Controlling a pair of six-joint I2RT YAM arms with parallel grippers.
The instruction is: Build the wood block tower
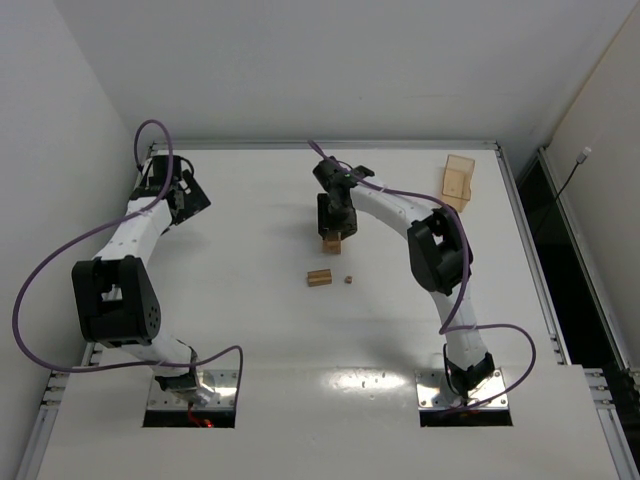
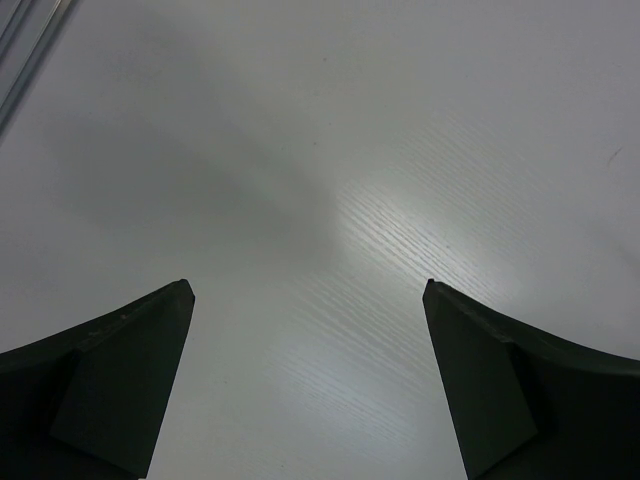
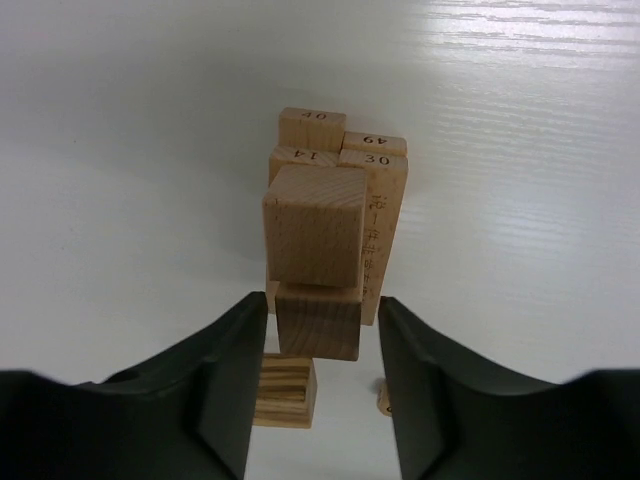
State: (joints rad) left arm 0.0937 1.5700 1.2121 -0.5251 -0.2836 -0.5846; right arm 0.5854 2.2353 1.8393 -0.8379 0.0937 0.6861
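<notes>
Right gripper [image 3: 322, 303] part-open, flanking a cube [image 3: 318, 320] of the tower [image 3: 335, 200], thin gap on each side, gripping nothing. Tower upright near the middle of the table [image 1: 250, 330], directly beneath that gripper. Left gripper [image 2: 306, 285] spread wide, empty, well apart at far left.

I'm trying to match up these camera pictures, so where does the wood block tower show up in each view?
Top external: tower mid-table, under the right gripper.
Left wrist: not in it; only table shows.
Right wrist: tower at centre, between the jaws.
Shared landmark: the right gripper astride it.
</notes>
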